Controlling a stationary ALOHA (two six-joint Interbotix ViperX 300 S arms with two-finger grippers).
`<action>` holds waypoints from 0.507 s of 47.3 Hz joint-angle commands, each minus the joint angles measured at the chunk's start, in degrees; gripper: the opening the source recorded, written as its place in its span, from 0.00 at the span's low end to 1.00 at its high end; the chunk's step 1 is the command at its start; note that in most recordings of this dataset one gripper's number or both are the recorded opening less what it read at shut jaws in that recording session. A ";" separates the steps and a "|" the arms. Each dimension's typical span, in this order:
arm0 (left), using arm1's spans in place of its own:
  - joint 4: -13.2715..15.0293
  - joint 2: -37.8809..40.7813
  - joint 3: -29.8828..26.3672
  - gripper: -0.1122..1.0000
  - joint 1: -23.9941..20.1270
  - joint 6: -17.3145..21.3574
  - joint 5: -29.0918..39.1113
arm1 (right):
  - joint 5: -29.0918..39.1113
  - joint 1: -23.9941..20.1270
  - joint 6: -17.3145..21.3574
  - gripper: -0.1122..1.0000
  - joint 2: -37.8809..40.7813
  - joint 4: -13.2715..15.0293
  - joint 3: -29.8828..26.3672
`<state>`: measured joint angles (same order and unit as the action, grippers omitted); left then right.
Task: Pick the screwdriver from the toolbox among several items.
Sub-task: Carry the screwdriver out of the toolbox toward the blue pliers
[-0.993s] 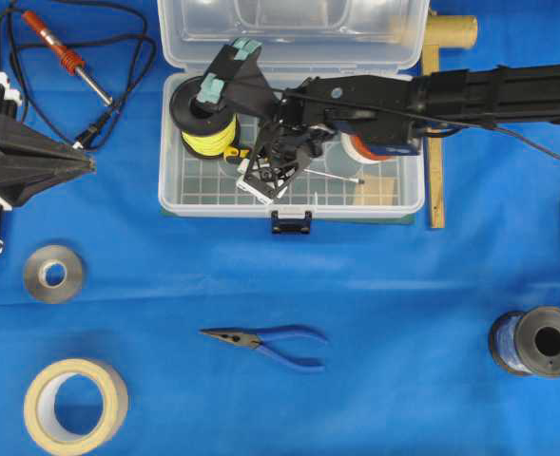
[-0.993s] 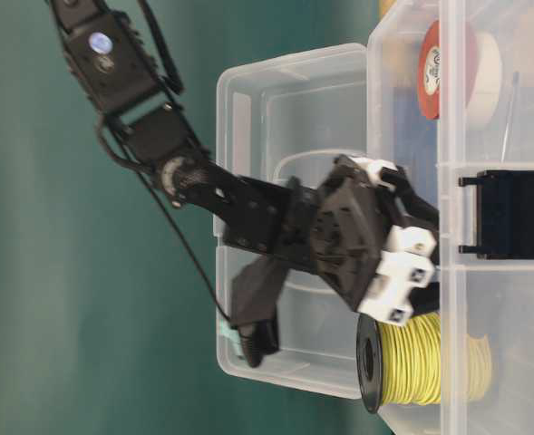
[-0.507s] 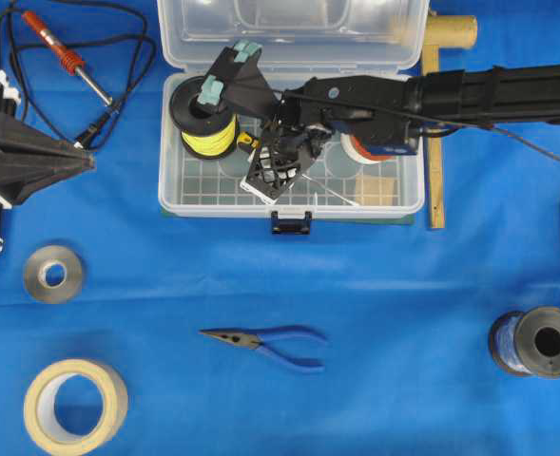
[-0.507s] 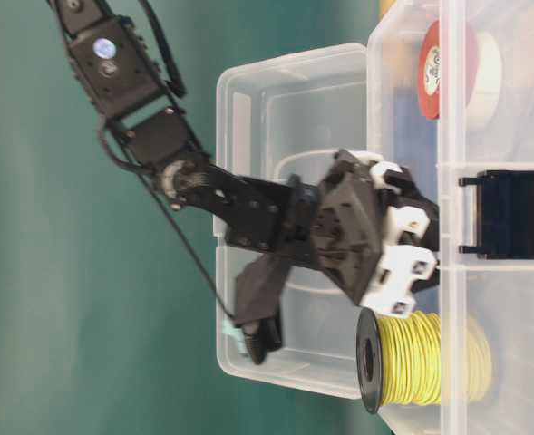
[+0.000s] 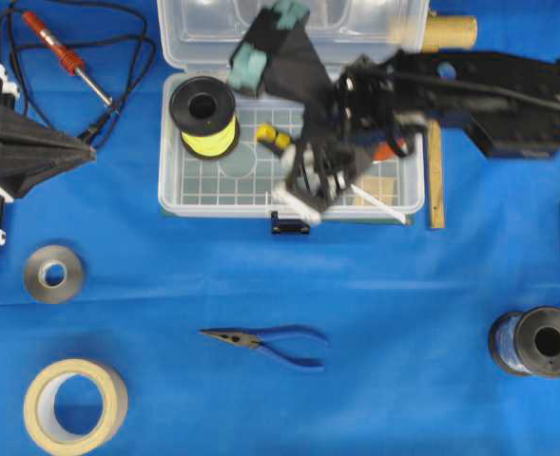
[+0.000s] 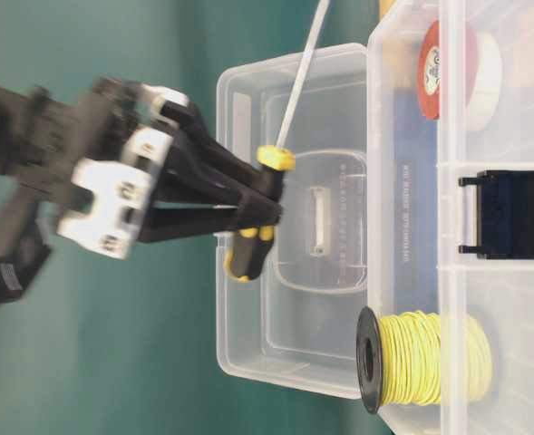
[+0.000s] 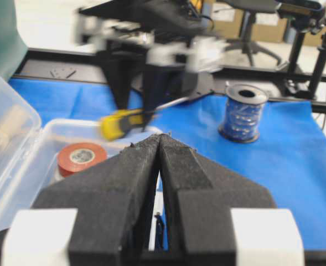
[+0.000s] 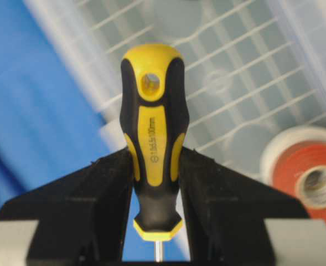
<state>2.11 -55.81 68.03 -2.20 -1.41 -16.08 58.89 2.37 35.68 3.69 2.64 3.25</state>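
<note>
The screwdriver is clamped by its glossy yellow-and-black handle in the right gripper, held above the clear, grid-floored toolbox. The thin steel shaft should be kept clear of the lid. The left gripper is seen pressed shut, empty.

Even, bright light falls from above; things on the blue bench cast only short, soft shadows. In the overhead view the right arm is smeared by motion, while the pliers stay crisp. At table level the right end effector is blurred, the toolbox sharp with pale glare on its clear walls. The left wrist view blurs only the moving right gripper and screwdriver; its own fingers are sharp. The right wrist view holds the screwdriver in focus, background soft.
</note>
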 commanded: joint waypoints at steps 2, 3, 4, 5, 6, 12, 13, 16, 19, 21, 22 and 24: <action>0.09 0.18 -0.53 0.11 -0.70 0.09 -0.26 | -0.97 -5.19 0.09 0.33 -0.09 0.53 -2.37; 0.18 0.18 -0.53 0.11 -0.79 0.09 -0.26 | -1.32 -6.15 0.09 0.33 0.53 0.79 -2.81; 0.18 0.18 -0.53 0.11 -0.97 0.09 -0.26 | -1.58 -7.12 0.09 0.33 1.05 1.23 -3.25; 0.18 0.18 -0.53 0.11 -1.14 0.09 -0.26 | -1.93 -8.00 0.09 0.33 1.76 1.76 -3.69; 0.18 0.18 -0.53 0.11 -1.23 0.09 -0.26 | -2.20 -8.88 0.09 0.33 2.55 2.20 -4.22; 0.09 0.18 -0.53 0.11 -1.85 0.09 -0.35 | -2.55 -12.74 0.18 0.33 8.35 4.39 -8.17; 0.09 0.18 -0.53 0.11 -1.85 0.09 -0.26 | -2.46 -13.18 0.18 0.33 9.58 4.57 -8.88; 0.18 0.18 -0.53 0.11 -1.93 0.09 -0.26 | -2.46 -13.97 -0.44 0.33 13.18 4.75 -10.81; 0.18 0.18 -0.53 0.11 -1.93 0.09 -0.35 | -2.55 -14.59 -0.88 0.33 17.14 4.83 -12.57; 0.18 0.18 -0.53 0.11 -1.85 0.09 -0.26 | -2.81 -14.77 -1.23 0.33 19.16 4.83 -13.27; 0.18 0.18 -0.53 0.11 -1.93 0.09 -0.26 | -2.99 -14.85 -1.32 0.33 20.13 4.83 -13.54; 0.09 0.18 -0.53 0.11 -1.93 0.09 -0.35 | -3.52 -14.94 -1.58 0.33 21.71 4.75 -13.89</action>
<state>2.20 -55.81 68.03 -3.87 -1.41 -16.08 56.34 -12.39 34.28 24.26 7.21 -8.44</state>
